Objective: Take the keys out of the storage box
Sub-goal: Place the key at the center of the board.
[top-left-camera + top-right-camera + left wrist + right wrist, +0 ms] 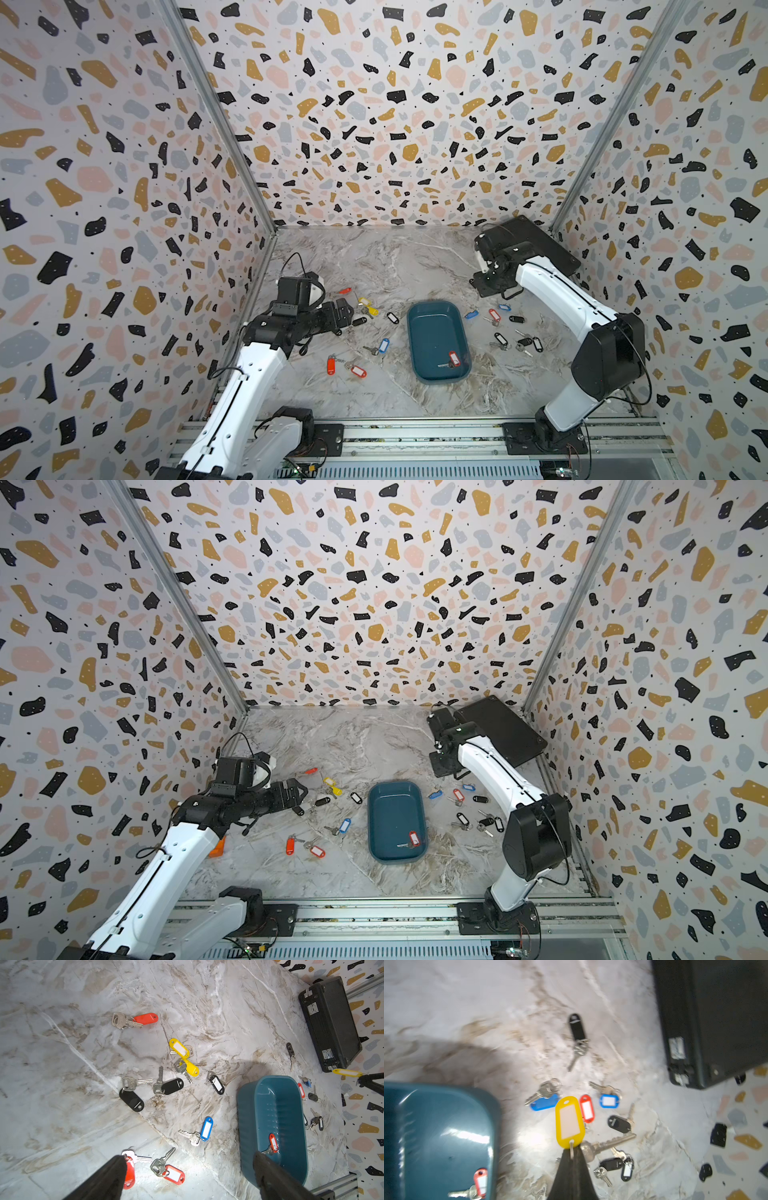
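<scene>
One red-tagged key was seen lying in the near end of the box (the teal tray). The other keys were strewn over the table on both sides. The left gripper was spread wide above those on its side. Farther off, near the case, a yellow-tagged key was pinched in the right gripper.

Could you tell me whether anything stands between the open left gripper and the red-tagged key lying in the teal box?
Only the side wall of the box stands between the left gripper and the red-tagged key. Nothing covers the key, so from above the way looks clear.
</scene>
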### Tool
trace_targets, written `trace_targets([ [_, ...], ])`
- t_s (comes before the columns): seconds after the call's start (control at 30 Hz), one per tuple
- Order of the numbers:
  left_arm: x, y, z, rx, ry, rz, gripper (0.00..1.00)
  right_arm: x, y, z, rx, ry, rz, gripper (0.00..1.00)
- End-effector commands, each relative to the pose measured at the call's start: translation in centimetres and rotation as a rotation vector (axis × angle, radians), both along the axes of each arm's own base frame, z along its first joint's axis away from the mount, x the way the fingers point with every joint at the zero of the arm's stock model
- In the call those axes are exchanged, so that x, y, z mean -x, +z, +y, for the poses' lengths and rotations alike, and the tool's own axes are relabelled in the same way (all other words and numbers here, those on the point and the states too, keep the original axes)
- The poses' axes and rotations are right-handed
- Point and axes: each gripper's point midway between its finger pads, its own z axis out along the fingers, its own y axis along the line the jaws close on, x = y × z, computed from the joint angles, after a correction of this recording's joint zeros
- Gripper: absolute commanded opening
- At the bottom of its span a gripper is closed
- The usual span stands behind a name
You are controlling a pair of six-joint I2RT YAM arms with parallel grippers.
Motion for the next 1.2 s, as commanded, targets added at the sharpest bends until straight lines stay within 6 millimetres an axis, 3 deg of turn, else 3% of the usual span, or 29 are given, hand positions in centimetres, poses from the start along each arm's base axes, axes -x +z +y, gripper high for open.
trace_targets([
  [0.0, -0.1, 0.0, -0.2, 0.015, -0.012, -0.015, 0.98, -0.2, -0.6, -4.9, -0.041, -0.247, 0.026, 0.0],
  [0.27, 0.0, -0.3, -0.3, 0.022, -0.011, -0.003, 1.0, 1.4, -5.5, -11.2, -0.047, -0.452, 0.126, 0.0],
  [0.4, 0.0, -0.5, -0.1, 0.015, -0.002, 0.004, 0.99, 1.9, -7.8, -12.9, -0.179, -0.544, 0.165, 0.0],
  [0.5, -0.1, -1.2, 0.8, -0.021, 0.051, 0.028, 1.0, 2.0, -8.6, -14.4, -0.214, -0.6, 0.176, 0.0],
  [0.67, 0.0, -1.3, 0.6, -0.014, 0.037, 0.046, 0.99, 2.2, -8.7, -16.1, -0.195, -0.642, 0.167, 0.0],
  [0.8, 0.1, -1.2, 0.4, -0.009, 0.027, 0.04, 1.0, 2.5, -9.1, -15.8, -0.222, -0.635, 0.171, 0.4],
  [0.9, 0.1, -1.2, 0.2, -0.001, 0.014, 0.042, 1.0, 2.6, -9.0, -14.8, -0.272, -0.619, 0.159, 0.52],
  [1.03, 0.2, -0.9, -0.5, 0.025, -0.024, 0.032, 1.0, 3.5, -7.7, -14.4, -0.285, -0.61, 0.155, 0.55],
  [1.17, 0.5, -0.3, -1.5, 0.025, -0.07, -0.001, 0.91, 5.4, -4.2, -13.6, -0.319, -0.592, 0.091, 0.52],
])
